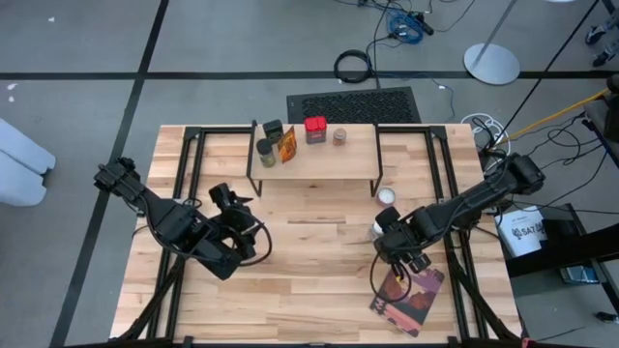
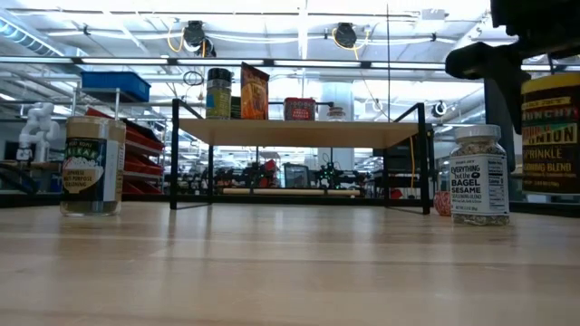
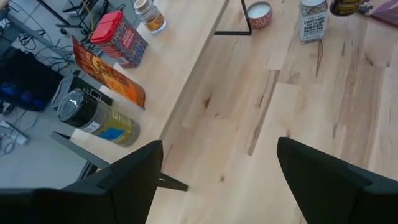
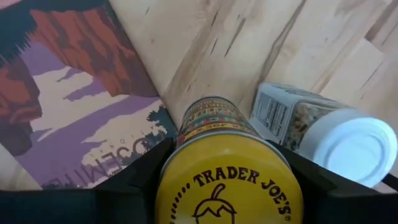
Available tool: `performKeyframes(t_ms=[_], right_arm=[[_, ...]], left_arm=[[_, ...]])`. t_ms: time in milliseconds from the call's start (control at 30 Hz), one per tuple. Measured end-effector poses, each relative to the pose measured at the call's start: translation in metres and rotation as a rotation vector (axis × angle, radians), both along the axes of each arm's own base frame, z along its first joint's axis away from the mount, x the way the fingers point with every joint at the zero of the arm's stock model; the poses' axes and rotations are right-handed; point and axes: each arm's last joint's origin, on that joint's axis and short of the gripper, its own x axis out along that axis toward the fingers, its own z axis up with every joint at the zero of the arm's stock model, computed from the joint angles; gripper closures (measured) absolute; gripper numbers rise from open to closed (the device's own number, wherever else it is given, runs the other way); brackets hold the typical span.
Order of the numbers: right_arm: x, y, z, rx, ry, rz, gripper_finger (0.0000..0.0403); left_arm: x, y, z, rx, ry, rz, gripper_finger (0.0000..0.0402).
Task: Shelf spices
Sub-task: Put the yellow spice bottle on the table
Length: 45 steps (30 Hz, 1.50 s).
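Four spices stand on the shelf [image 1: 314,158] at the far side of the bench [image 1: 290,280]: a dark-lidded jar [image 1: 265,152], an orange packet [image 1: 287,144], a red tin [image 1: 315,130] and a small tan-topped jar [image 1: 339,136]. A dark container [image 1: 274,129] behind the packet may be a fifth.

Off the shelf, a low white-topped tin [image 1: 387,196] sits beside its right leg, and a white-capped bagel-seasoning jar [image 4: 323,127] stands upright on the bench.

The right hand [image 4: 227,186] is clamped on a yellow-lidded tin [image 4: 228,180] with a patterned label, just beside the seasoning jar and next to one purple-and-red picture book [image 4: 68,93]; the right wrist view shows that lid and grip best.

The left hand [image 3: 217,168], fingers apart and holding nothing, hovers over bare boards left of centre.

Only the low view shows one more pale-lidded jar [image 2: 92,165] at its left.
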Motion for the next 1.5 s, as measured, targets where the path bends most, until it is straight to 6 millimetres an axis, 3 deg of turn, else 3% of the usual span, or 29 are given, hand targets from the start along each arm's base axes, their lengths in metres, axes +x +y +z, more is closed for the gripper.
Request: performKeyframes(t_ms=[700,1033,1500], right_arm=[[0.007,0.003,-0.004,0.044,-0.076,-0.026,0.0192],[0.012,0.006,-0.015,0.026,-0.030,-0.026,0.0192],[0.013,0.006,-0.016,0.026,-0.028,-0.045,0.0192]], left_arm=[[0.000,0.000,0.000,0.002,-0.001,0.000,0.0078],[0.000,0.000,0.000,0.002,-0.002,0.001,0.0078],[0.000,0.000,0.000,0.002,-0.004,0.001,0.0078]])
